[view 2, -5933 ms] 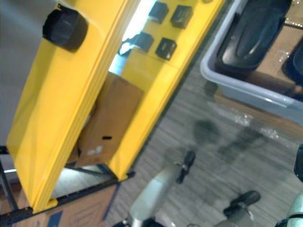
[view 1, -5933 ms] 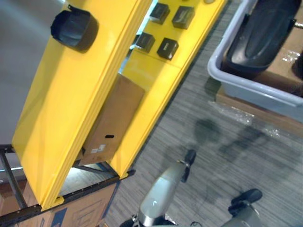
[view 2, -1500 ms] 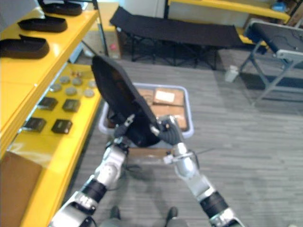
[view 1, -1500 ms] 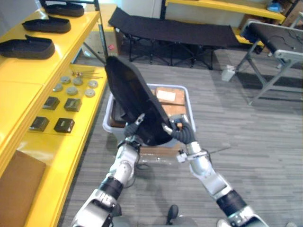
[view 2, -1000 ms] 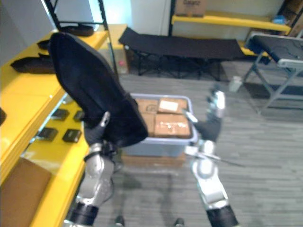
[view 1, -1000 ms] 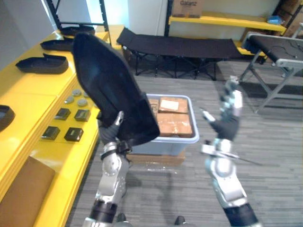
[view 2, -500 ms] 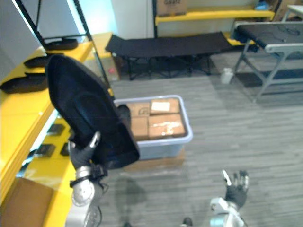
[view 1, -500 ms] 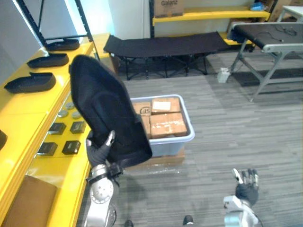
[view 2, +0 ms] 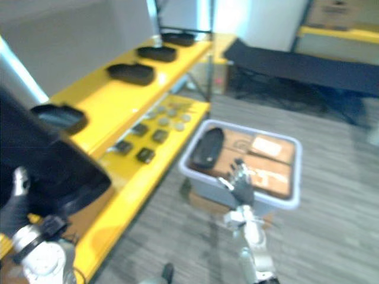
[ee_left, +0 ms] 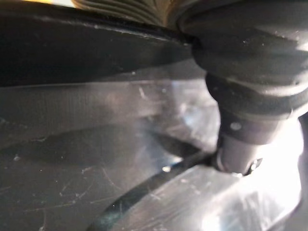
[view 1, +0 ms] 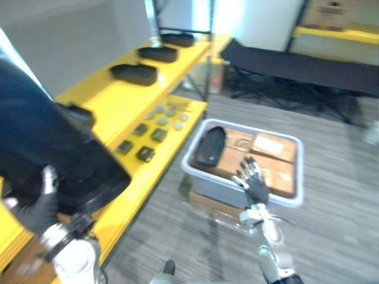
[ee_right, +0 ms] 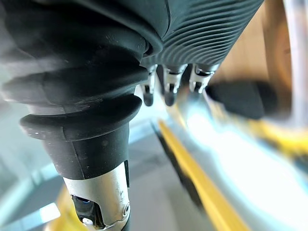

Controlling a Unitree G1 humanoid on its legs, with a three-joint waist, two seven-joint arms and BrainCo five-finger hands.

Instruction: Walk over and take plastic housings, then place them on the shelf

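**Left eye view.** A grey plank floor (view 1: 331,195), with a two-tier yellow shelf (view 1: 100,100) along my left and a black folding cot (view 1: 296,65) at the back. Four shelved housings (view 1: 134,73) lie in a row on the upper tier. Small dark blocks (view 1: 145,154) and grey discs (view 1: 170,112) lie on the lower tier. A pale bin (view 1: 216,184) stands on the floor beside the shelf. It holds cardboard boxes (view 1: 269,154) and one binned housing (view 1: 210,145). My left hand (view 1: 32,208) holds the large black plastic housing (view 1: 53,142) aloft over the shelf's near end, its thumb clamped on the lower edge. My right hand (view 1: 254,184) is raised in front of the bin's near wall, fingers spread apart and touching nothing.

**Right eye view.** I see the same layout. The held housing covers the shelf's near end.

**Left wrist view.** The housing's glossy dark surface lies right against the hand's ribbed cover. I cannot tell the fingers from here.

**Right wrist view.** The fingers (ee_right: 166,91) are straight in a row and the thumb (ee_right: 98,197) stands apart. The shelf's yellow edge is blurred beyond them.
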